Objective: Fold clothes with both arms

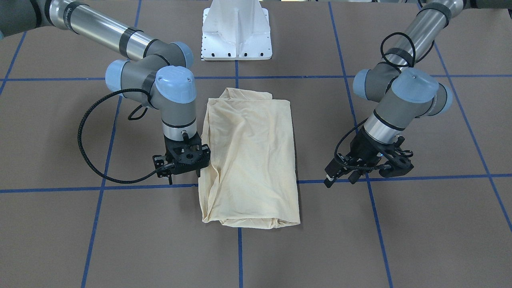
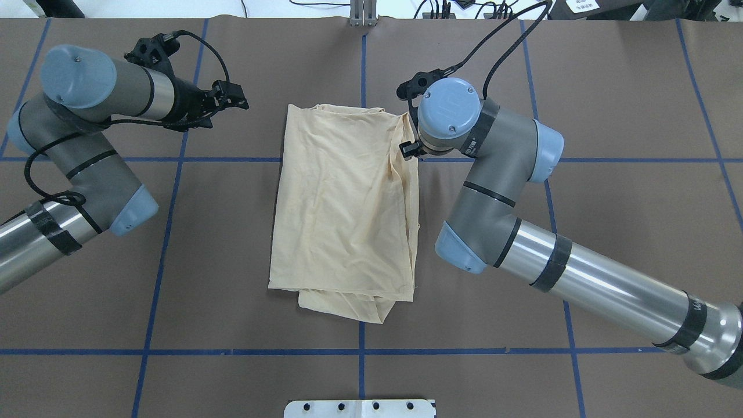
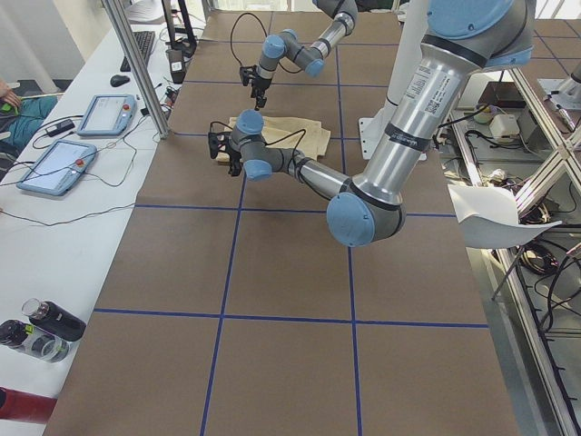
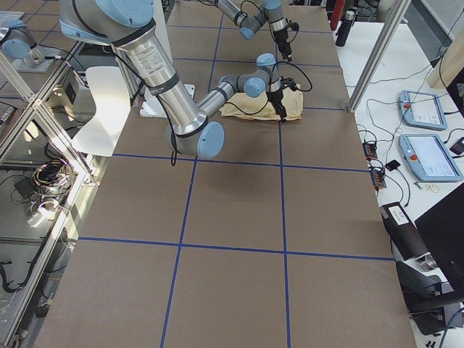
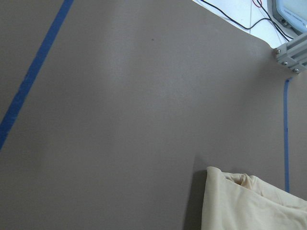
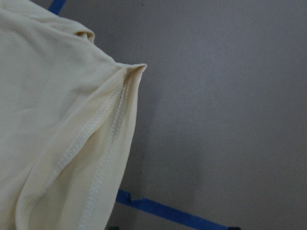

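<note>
Right gripper (image 1: 185, 177), jaws parted and empty, I log hovering above the T-shirt (image 1: 250, 160) at its long side edge; left gripper (image 1: 341, 180), also parted, stands well apart.

Robotics lab, no question: left arm (image 2: 87, 168) and right arm (image 2: 603, 284) over a brown counter (image 3: 272, 363) gridded with blue tape (image 1: 240, 256). There are also pendants (image 3: 56, 165) on the side bench (image 3: 36, 263), aluminium frame posts (image 3: 133, 68) and tangled cables (image 4: 45, 174) underneath.

The left arm (image 1: 404, 100) and right arm (image 1: 172, 100) share brushed-silver tubes, grey joint housings and light-blue caps (small screws dot them), black tape bands, and looping black braided cables (image 1: 79, 134).
</note>
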`<control>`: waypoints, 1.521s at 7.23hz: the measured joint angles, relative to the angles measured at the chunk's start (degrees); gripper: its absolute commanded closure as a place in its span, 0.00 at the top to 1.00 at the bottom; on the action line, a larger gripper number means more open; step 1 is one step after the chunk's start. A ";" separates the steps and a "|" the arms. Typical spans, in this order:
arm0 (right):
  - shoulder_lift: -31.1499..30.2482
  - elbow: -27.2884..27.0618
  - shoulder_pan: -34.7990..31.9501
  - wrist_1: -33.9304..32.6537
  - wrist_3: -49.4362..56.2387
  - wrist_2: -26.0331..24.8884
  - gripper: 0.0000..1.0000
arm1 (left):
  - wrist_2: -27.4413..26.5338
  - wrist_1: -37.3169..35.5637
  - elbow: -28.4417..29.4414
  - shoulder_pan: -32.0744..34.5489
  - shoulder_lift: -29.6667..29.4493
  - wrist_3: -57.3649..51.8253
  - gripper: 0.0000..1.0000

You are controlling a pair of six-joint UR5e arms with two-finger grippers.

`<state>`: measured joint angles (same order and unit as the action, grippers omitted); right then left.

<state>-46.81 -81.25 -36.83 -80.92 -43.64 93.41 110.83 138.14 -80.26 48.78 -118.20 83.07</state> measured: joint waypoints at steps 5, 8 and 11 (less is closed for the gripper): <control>6.75 10.84 -0.55 10.88 -17.75 3.68 0.15 | 0.00 0.54 1.93 0.00 -0.06 -0.19 1.00; 5.56 10.57 1.00 10.57 -18.40 8.12 0.57 | 0.02 0.62 2.05 0.00 -0.09 -0.13 1.00; 5.15 8.39 1.56 8.11 -16.75 11.04 0.57 | 0.08 0.64 2.04 0.00 -0.05 -0.09 1.00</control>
<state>-41.66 -72.86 -35.26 -72.81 -60.39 104.45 110.91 138.78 -78.22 48.78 -118.25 82.98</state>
